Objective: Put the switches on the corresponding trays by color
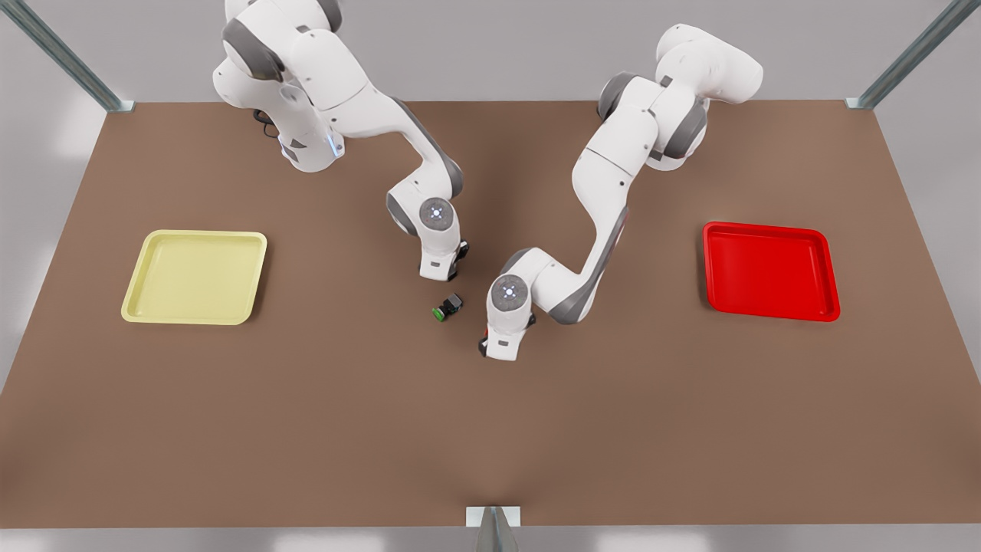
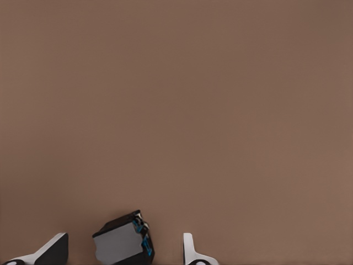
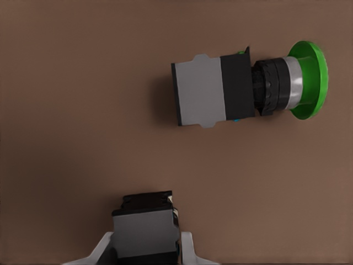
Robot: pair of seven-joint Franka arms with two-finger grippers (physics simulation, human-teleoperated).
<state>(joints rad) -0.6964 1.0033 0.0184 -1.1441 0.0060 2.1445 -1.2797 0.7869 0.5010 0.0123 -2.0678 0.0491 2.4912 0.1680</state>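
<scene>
The brown table (image 1: 490, 429) carries everything, with both white arms reaching in from its far edge. The pale yellow tray (image 1: 195, 277) lies towards the front view's left and the bright red tray (image 1: 770, 270) towards its right, well apart, and neither has a switch in it. The right gripper (image 3: 146, 251), on the arm nearer the yellow tray, is down at mid-table, its fingers (image 3: 105, 249) pressed against both sides of a grey-and-black switch body (image 3: 144, 226) whose cap is out of sight. The left gripper (image 2: 124, 243), low over the table on the front view's right, stands spread wide around another switch (image 2: 121, 244). That one sits tilted between the fingertips (image 2: 52, 249), apart from each, with a speck of red beside the hand in the front view. The green-capped switch (image 3: 248, 88) lies on its side between the two hands.
</scene>
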